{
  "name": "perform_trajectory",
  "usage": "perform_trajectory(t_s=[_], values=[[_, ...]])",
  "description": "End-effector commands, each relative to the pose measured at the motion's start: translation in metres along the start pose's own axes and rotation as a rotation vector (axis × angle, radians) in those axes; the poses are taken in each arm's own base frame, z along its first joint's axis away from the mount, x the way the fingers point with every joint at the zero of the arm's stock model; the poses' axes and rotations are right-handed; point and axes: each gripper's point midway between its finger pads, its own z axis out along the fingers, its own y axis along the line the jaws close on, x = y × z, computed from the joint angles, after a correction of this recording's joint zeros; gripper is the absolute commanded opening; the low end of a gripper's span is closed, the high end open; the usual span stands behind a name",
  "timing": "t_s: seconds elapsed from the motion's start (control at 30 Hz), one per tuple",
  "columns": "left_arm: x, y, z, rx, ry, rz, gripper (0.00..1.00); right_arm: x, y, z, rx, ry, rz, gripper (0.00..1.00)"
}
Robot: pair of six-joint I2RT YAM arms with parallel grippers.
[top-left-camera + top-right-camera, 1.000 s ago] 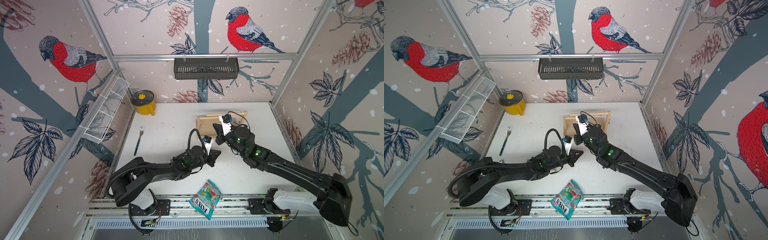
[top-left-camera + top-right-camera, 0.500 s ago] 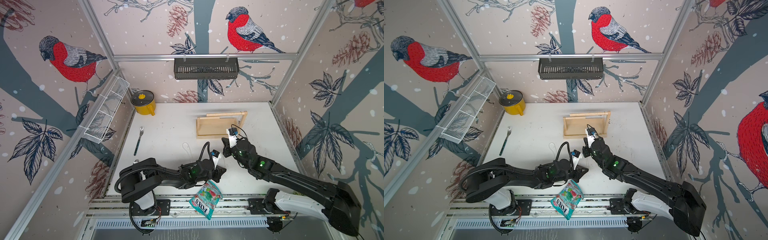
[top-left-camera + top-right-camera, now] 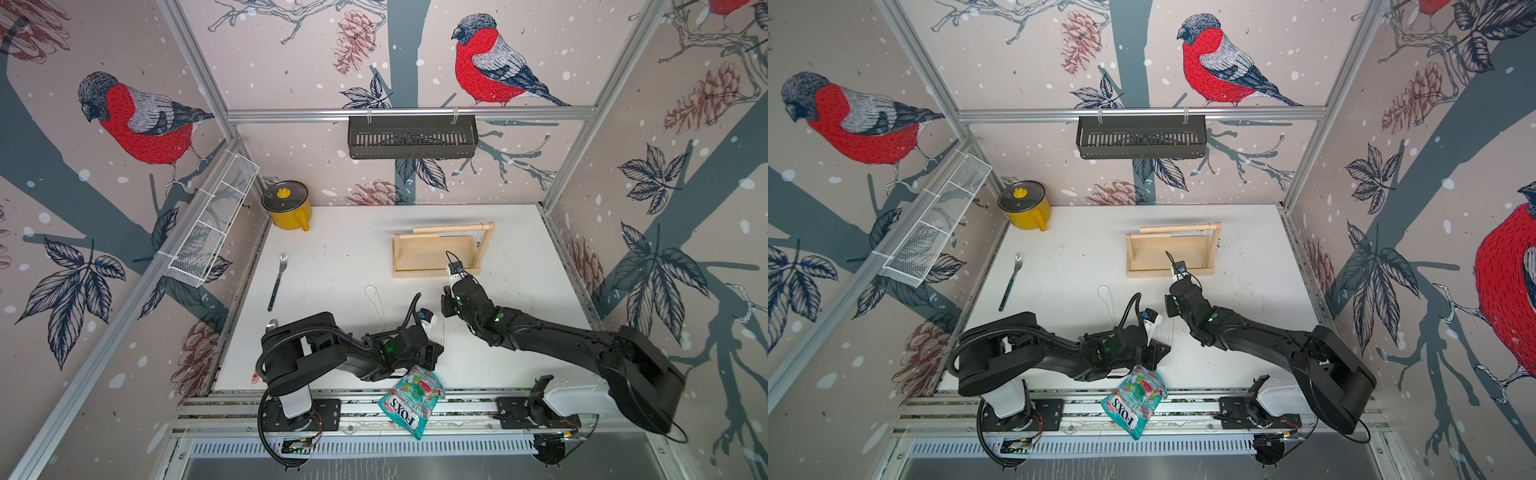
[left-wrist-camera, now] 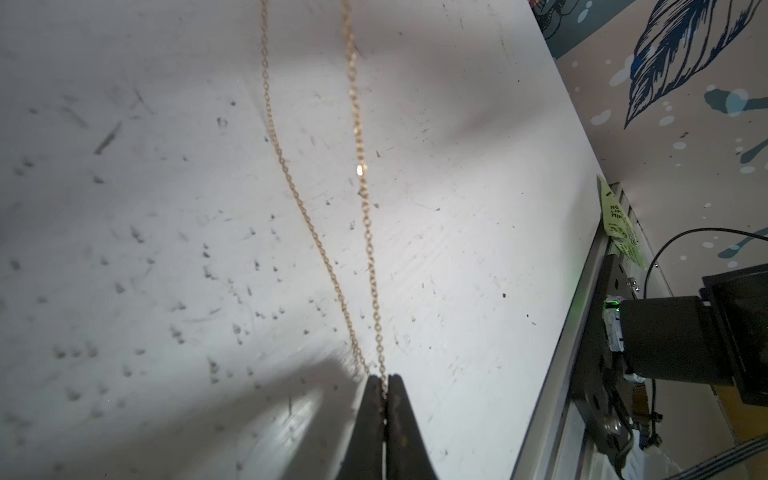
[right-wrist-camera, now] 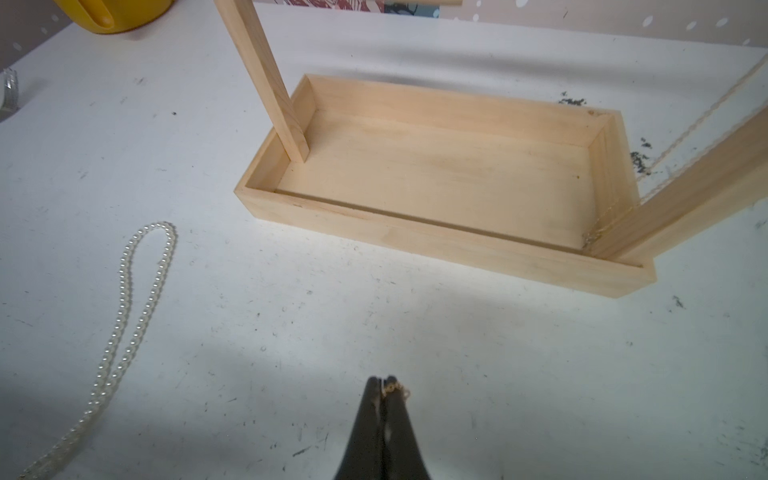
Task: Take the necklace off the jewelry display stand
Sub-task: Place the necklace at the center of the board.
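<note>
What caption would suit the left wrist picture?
Left gripper pinches a thin gold chain, its two strands running over the scuffed white table.

Both arms stretch toward mid-frame, wrists close together; left gripper [image 4: 384,385] and right gripper [image 5: 385,384] each clamped tight on the necklace [image 4: 316,237].

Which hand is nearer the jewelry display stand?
Right. The right hand, pinching the gold necklace, is just in front of the jewelry display stand; the left hand, also pinching it, is farther off, by the candy bag.
</note>
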Motion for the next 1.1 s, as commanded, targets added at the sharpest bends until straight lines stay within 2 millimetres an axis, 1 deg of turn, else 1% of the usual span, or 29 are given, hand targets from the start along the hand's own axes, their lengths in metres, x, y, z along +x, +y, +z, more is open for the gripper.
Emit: perform_trajectory(t_s=[0.0,0.17,0.27,0.37,0.5,0.73,0.87,1.0,1.07], values=[[-0.005,0.004,0.005,-0.029,-0.025,-0.03,0.0,-0.01,0.006,0.012,-0.053,-0.039,0.051,0.02],[-0.004,0.014,0.011,-0.074,-0.014,-0.046,0.0,0.0,0.0,0.034,-0.071,0.012,0.066,0.02],[-0.004,0.02,0.012,-0.095,-0.012,-0.066,0.0,0.004,0.001,0.045,-0.083,0.032,0.062,0.02],[-0.006,0.025,0.013,-0.119,-0.011,-0.088,0.03,0.007,0.003,0.055,-0.085,0.053,0.052,0.04],[-0.006,0.034,0.016,-0.158,0.005,-0.119,0.07,0.013,0.005,0.067,-0.083,0.076,0.04,0.07],[0.002,0.043,0.021,-0.182,0.033,-0.161,0.12,0.022,-0.002,0.079,-0.059,0.103,0.036,0.13],[0.004,0.049,0.019,-0.207,0.032,-0.18,0.15,0.028,-0.004,0.084,-0.051,0.12,0.032,0.19],[0.005,0.053,0.017,-0.232,0.036,-0.188,0.23,0.031,-0.007,0.09,-0.038,0.128,0.031,0.23],[0.007,0.055,0.017,-0.243,0.04,-0.192,0.28,0.03,-0.008,0.091,-0.033,0.128,0.03,0.26]])
